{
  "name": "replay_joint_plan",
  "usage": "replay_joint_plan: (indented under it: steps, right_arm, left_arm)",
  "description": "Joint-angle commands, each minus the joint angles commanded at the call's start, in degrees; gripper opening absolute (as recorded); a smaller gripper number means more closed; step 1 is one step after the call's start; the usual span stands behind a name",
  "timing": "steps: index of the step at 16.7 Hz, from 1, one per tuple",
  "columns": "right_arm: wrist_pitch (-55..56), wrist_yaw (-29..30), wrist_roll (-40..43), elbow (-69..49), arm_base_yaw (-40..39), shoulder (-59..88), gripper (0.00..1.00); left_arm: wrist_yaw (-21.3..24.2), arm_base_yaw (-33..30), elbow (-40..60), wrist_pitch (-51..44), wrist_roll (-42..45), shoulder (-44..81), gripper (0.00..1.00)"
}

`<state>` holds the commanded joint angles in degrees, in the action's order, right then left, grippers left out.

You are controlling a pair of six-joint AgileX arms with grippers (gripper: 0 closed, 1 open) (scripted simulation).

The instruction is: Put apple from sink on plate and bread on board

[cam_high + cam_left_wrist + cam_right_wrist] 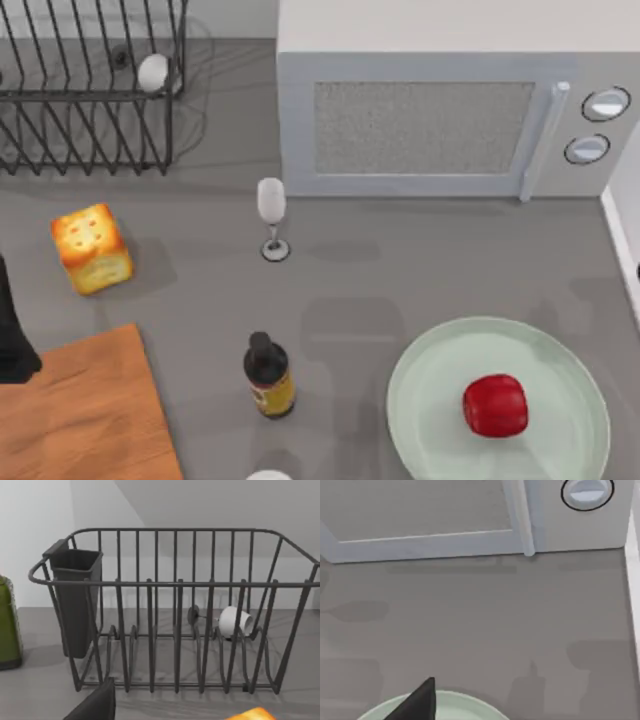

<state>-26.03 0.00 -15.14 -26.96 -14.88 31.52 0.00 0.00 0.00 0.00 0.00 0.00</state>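
Apple (495, 406) sits on the pale green plate (430, 380) at the near right of the grey counter (400, 270), slightly right of the plate's middle. Bread (92, 249) rests on the counter at the far left, just beyond the wooden board (90, 420), which fills the near left corner and carries nothing on its visible face. My left gripper (12, 335) appears as a dark shape at the left edge over the board's far corner, and I cannot tell how its fingers stand. My right gripper (420, 700) shows one dark fingertip above the plate's far rim; its state cannot be told either. Between board and plate stands a dark bottle (268, 375), with a wine glass (272, 215) farther back. A wire dish rack (175, 610) fills the far left, a microwave (440, 110) the far right.
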Motion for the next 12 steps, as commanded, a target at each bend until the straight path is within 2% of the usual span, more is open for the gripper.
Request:
replay_joint_plan:
  steps: [6,9,12]
  right_arm:
    - [20.74,0.00,11.91,21.63,11.70,-26.07,1.00]
    - [25.62,0.00,14.88,26.55,14.62,-31.10,1.00]
    - [26.03,0.00,15.14,26.96,14.88,-31.52,1.00]
  left_arm:
    - [0.00,0.00,0.00,0.00,0.00,0.00,1.00]
    - [0.00,0.00,0.00,0.00,0.00,0.00,1.00]
    - [0.00,0.00,0.00,0.00,0.00,0.00,1.00]
